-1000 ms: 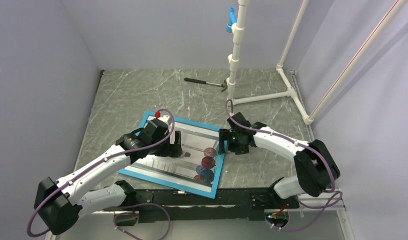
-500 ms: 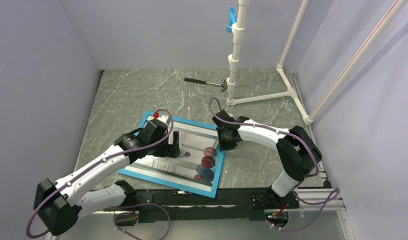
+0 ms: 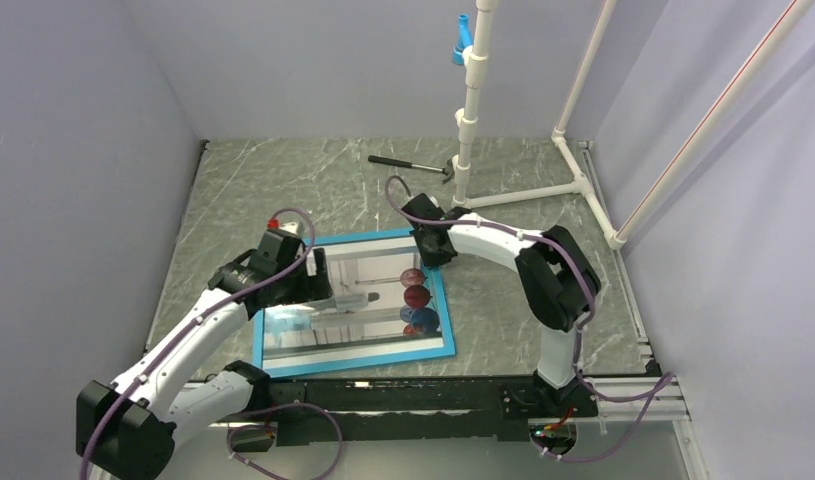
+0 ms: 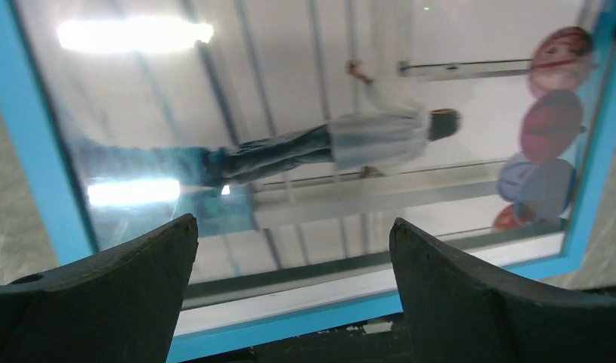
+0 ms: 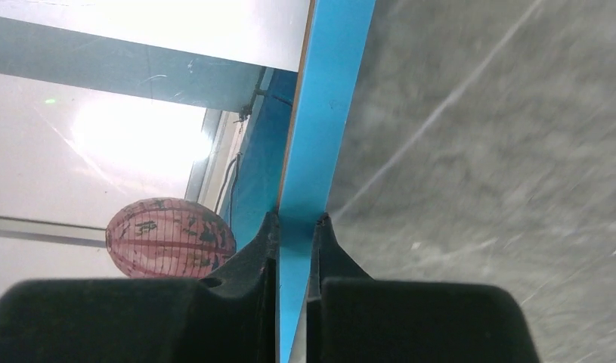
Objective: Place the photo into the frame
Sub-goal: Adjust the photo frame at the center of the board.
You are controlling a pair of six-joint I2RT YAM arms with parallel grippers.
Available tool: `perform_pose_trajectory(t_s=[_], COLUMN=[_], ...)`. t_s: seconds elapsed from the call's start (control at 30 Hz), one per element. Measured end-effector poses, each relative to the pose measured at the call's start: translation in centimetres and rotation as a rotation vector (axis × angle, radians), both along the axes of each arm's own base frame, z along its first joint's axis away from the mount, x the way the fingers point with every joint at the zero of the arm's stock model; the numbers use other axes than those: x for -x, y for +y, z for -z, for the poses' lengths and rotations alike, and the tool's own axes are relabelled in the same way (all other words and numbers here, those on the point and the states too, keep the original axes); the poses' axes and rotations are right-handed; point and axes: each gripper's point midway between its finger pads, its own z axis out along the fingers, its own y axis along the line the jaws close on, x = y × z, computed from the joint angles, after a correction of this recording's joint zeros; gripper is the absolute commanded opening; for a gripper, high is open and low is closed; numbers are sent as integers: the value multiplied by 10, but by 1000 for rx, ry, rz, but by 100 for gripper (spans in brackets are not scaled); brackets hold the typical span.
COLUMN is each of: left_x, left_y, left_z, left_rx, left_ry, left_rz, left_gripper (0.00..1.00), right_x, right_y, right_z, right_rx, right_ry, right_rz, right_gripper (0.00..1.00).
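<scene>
The turquoise frame [image 3: 353, 362] lies on the marble table with the photo [image 3: 373, 310] inside it, picture side up, showing a person and reddish spheres. My right gripper [image 3: 428, 255] is shut on the frame's right rail near its far corner. In the right wrist view the blue rail [image 5: 327, 91] runs between the fingers of the gripper [image 5: 295, 219], and a red sphere of the photo [image 5: 168, 234] lies just to the left. My left gripper [image 3: 318, 285] hovers open over the photo's left half. In the left wrist view its gripper [image 4: 293, 221] holds nothing, with the photo [image 4: 365, 136] and frame [image 4: 32, 151] below.
A hammer [image 3: 411, 165] lies at the back of the table. A white pipe stand [image 3: 470, 120] with a blue clip [image 3: 463, 40] rises at the back right, its base pipes running along the right side. Grey walls close in the left, back and right.
My right gripper has shut on the frame's right rail and moved back and left. The frame with the photo has swung squarer to the table's front edge. My left arm shifted left, still open.
</scene>
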Motion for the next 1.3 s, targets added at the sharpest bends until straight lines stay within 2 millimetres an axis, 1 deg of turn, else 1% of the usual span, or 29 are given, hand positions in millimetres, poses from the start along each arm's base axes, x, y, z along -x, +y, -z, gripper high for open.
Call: perform_pose_trajectory(t_s=[0.03,0.07,0.13,0.17,0.2,0.27,0.3,0.33,0.4,0.47,0.53,0.6,0.67,0.7,0.73,0.77,0.83,0.9,0.93,1.0,1.07,1.17,1.23,1.3], left_x=[-1,-4,-7,-8,-9,-11,-12,-12,-13,-14,-14,-11,-7,-4,-3,-1,-1,0,0,0,1,1,-1,-4], left_y=[6,17,33,41,48,60,65,70,80,89,97,102,102,102,102,100,97,96,96,96,96,93,88,84], left_z=[3,7,16,20,24,31,35,39,46,52,61,70,78,81,83,84,87,89,90,91,92,92,93,92], left_rx=[-1,-1,-7,-10,-15,-25,-30,-34,-41,-42,-39,-35,-24,-18,-13,-5,13,20,23,25,30,54,84,114], left_ry=[9,25,54,70,86,121,138,155,187,211,233,255,277,284,290,295,297,295,294,288,275,258,247,237], left_rz=[-24,-66,-136,-167,-198,-253,-274,-297,-342,-381,-420,-443,-452,-453,-454,-452,-446,-442,-445,-447,-448,-442,-438,-434], left_gripper=[99,99,99,99,99,99,99,99,99,99,99,99,99,99,99,96,93,89,87,81,74,65,61,58], right_x=[-7,-16,-36,-43,-54,-72,-82,-89,-100,-104,-101,-88,-68,-52,-40,-24,-2,22,31,51,75,103,114,120], right_y=[1,3,6,8,11,15,16,16,12,7,0,-8,-18,-23,-29,-35,-46,-56,-59,-61,-58,-55,-51,-47], right_z=[0,-1,-2,-3,-4,-5,-7,-8,-15,-19,-23,-25,-27,-27,-29,-30,-30,-24,-21,-13,-5,-3,-7,-10], right_rx=[16,33,62,70,77,74,72,68,62,57,48,24,-11,-47,-70,-118,-186,-261,-283,-328,-370,-424,-464,-494], right_ry=[-15,-33,-66,-78,-88,-106,-117,-125,-139,-144,-137,-112,-75,-44,-20,9,57,118,143,200,262,318,336,342], right_rz=[-15,-29,-48,-53,-56,-49,-46,-35,-17,0,19,36,53,63,74,91,128,175,193,217,225,232,230,224], right_gripper=[0,0,4,10,23,52,61,68,73,74,74,74,74,74,74,74,74,74,74,74,74,74,74,74])
